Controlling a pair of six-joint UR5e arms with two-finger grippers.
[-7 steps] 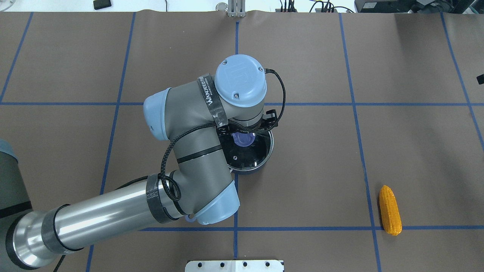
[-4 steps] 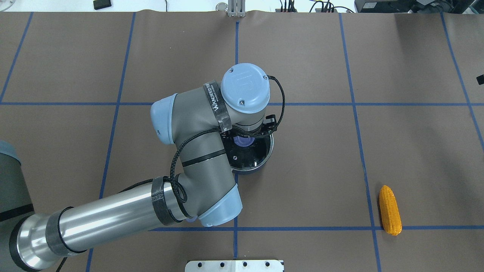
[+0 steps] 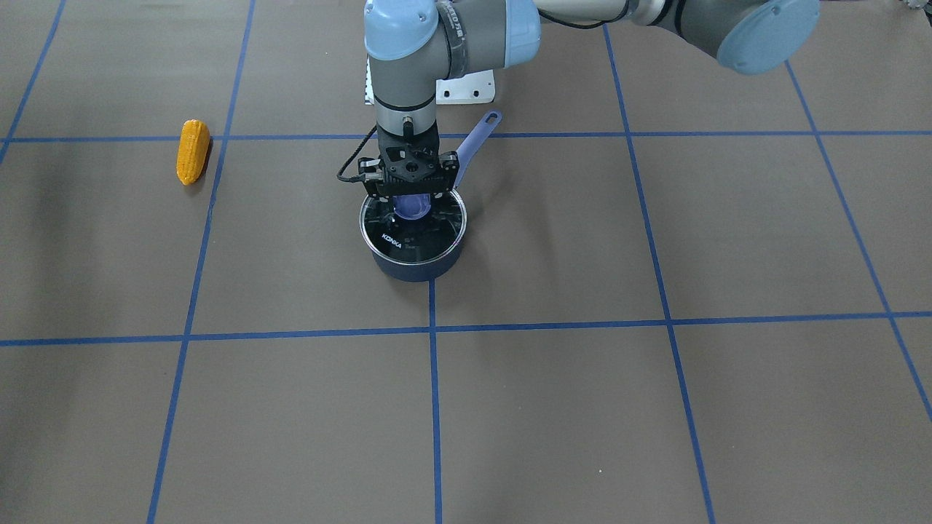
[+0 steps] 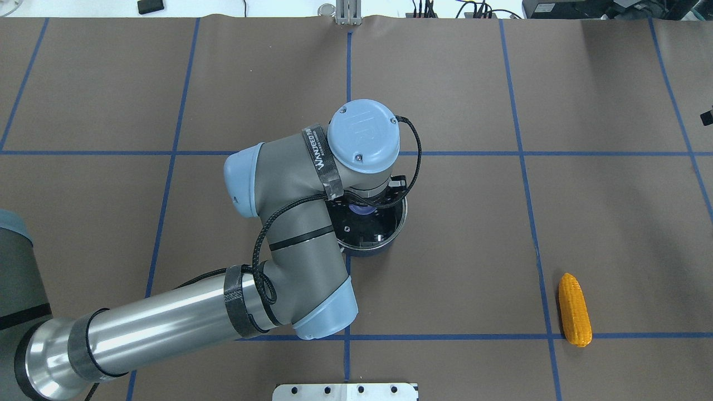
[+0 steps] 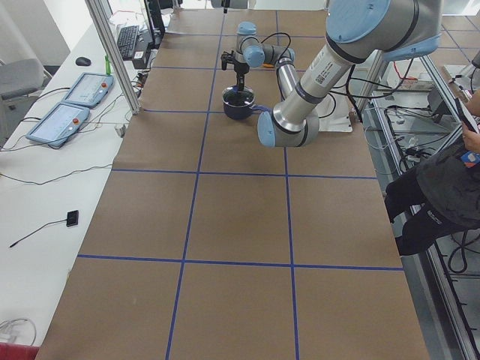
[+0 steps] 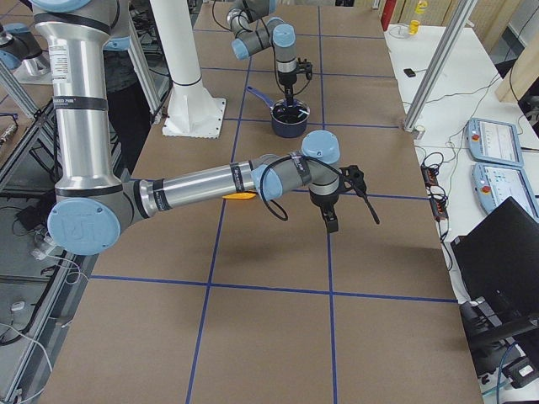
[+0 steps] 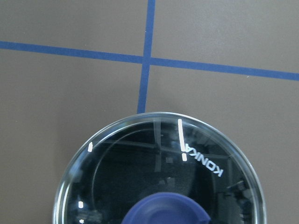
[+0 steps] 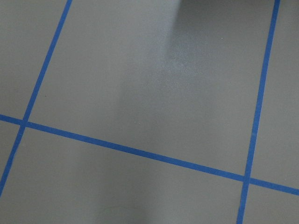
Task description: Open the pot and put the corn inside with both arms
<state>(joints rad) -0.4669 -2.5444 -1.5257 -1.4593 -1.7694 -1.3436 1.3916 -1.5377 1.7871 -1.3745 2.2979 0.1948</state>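
Note:
A dark blue pot (image 3: 415,267) with a long handle (image 3: 477,140) stands mid-table under a glass lid (image 3: 408,239) with a blue knob (image 3: 410,207). My left gripper (image 3: 411,198) hangs straight down over the lid, jaws open on either side of the knob. The left wrist view shows the lid (image 7: 154,168) and the knob's top (image 7: 163,213) close below. The orange-yellow corn (image 4: 575,309) lies on the table far off on my right side and also shows in the front view (image 3: 193,151). My right gripper (image 6: 330,220) hovers above bare table, empty; I cannot tell its state.
Brown table covering with blue tape grid lines. The white base mount (image 4: 345,391) sits at the near edge. A person (image 5: 442,187) stands beside the table. Control pendants (image 5: 71,105) and frame posts line the far side.
My left wrist has shifted slightly right and lower over the lid, covering more of the knob. The pot and corn have not moved.

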